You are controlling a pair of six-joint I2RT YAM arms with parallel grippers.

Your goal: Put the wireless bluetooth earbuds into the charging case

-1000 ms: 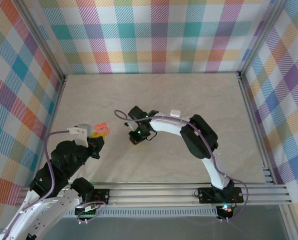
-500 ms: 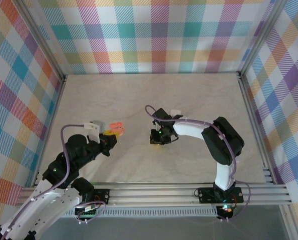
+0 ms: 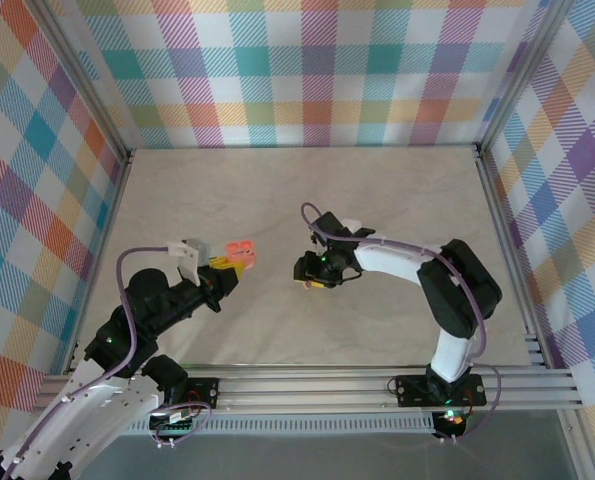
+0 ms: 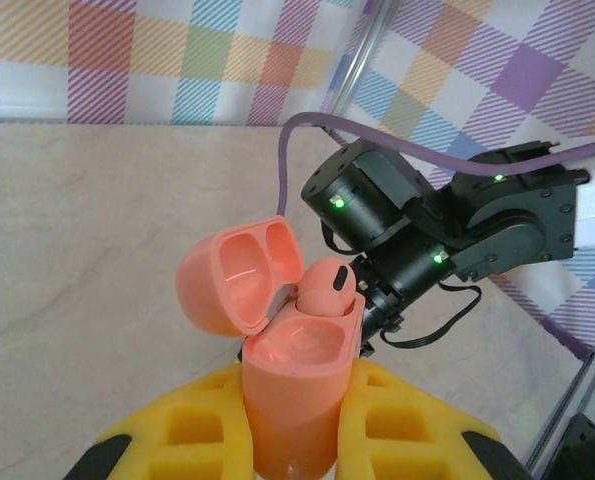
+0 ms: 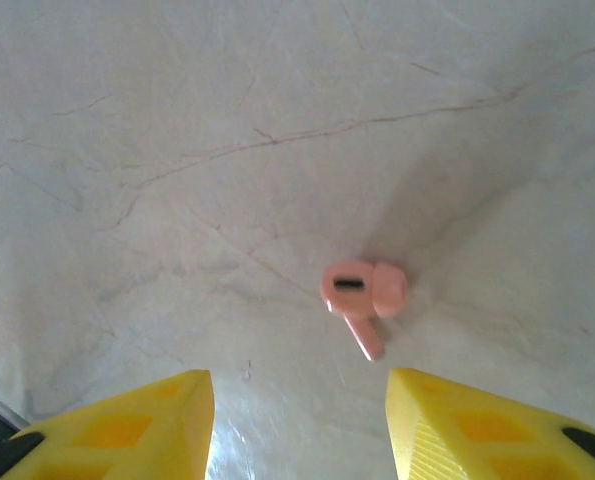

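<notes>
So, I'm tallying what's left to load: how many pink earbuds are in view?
2. One earbud sits in the open case held by the left tool; the other earbud lies on the table below the open right tool. More may be hidden.

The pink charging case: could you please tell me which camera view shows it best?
The left wrist view: the pink charging case is close up, lid open, a pink earbud sitting in it, clamped in the left end effector. The top external view shows it as a small pink patch at that end effector's tip.
</notes>
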